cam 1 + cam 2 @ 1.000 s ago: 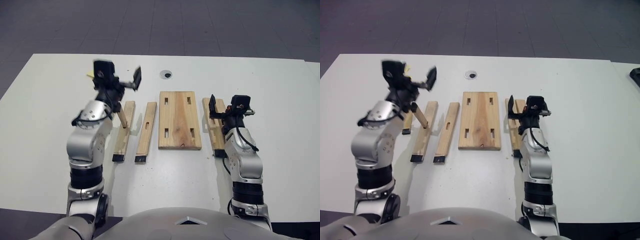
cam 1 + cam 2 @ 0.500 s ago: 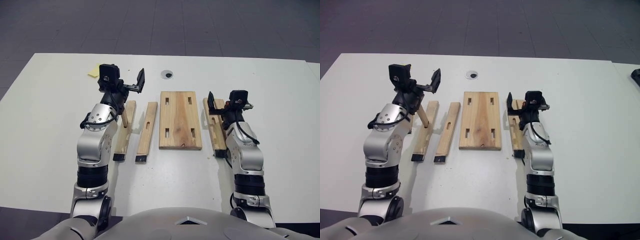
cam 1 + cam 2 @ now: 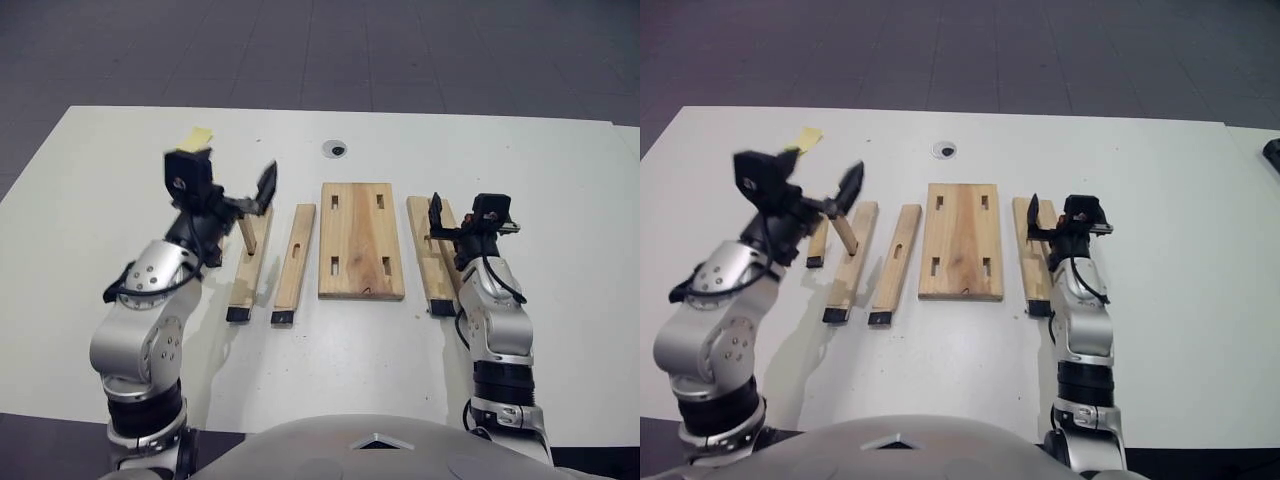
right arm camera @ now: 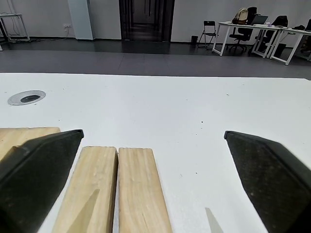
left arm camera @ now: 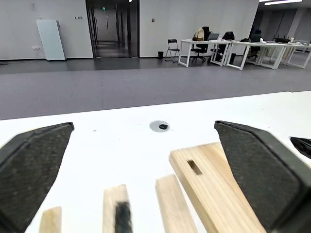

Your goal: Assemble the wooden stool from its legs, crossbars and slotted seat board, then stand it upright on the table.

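Observation:
The slotted seat board (image 3: 360,240) lies flat at the table's middle. Left of it are two wooden legs (image 3: 293,262), side by side, with black ends toward me. A short crossbar (image 3: 244,236) sticks up tilted from the outer leg (image 3: 248,270). Another short piece (image 3: 817,243) lies further left. Two more legs (image 3: 432,255) lie together right of the board. My left gripper (image 3: 235,200) hangs open above the left legs, holding nothing. My right gripper (image 3: 460,225) is open just over the right pair (image 4: 116,189).
A yellow note (image 3: 201,135) lies at the back left of the white table (image 3: 560,200). A round metal grommet (image 3: 335,149) sits behind the board. A dark object (image 3: 1272,150) is at the far right edge. Room is free in front of the parts.
My left arm has drawn back to the left and toward me, uncovering the yellow note. My right gripper has shifted slightly right. The wooden parts have not moved.

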Tool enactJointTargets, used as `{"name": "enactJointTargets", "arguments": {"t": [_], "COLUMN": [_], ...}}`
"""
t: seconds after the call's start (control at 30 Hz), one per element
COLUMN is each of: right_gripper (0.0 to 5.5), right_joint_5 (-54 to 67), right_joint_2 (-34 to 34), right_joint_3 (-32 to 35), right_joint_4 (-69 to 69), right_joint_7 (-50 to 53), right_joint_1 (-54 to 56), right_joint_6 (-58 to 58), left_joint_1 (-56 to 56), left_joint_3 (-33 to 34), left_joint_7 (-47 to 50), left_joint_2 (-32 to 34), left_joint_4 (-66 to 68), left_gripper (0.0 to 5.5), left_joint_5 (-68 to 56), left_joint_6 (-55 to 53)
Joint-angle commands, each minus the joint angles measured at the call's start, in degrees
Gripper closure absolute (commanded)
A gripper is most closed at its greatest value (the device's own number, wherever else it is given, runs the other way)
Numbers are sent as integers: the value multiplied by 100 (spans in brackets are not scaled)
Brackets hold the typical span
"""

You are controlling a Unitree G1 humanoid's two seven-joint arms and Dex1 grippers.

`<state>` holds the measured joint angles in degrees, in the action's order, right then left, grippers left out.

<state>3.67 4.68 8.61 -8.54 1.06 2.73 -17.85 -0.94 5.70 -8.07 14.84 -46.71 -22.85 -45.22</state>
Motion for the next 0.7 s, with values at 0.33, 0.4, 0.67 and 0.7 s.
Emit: {"name": "enactJointTargets", "arguments": {"t": [0.33,0.4,0.67,0.7], "right_gripper": [10,10,10,10], "right_joint_5": [9,16,34,37], "right_joint_2": [-125,-109,-162,-172], "right_joint_3": [-31,-22,-5,-4], "right_joint_4": [-321,-341,-492,-502], "right_joint_7": [143,127,162,168], "right_joint_1": [-401,-395,-434,-425], "right_joint_6": [-15,-41,-67,-65], "left_joint_1": [-2440,-2515,-2340,-2278], "left_joint_3": [-373,-410,-702,-716], "left_joint_7": [-865,-887,-1046,-1040], "left_joint_2": [1260,1216,1280,1269], "left_joint_4": [1058,1129,1411,1468], "left_gripper": [13,13,147,168], "left_joint_5": [974,990,978,954], "left_joint_6": [563,568,184,59]}}
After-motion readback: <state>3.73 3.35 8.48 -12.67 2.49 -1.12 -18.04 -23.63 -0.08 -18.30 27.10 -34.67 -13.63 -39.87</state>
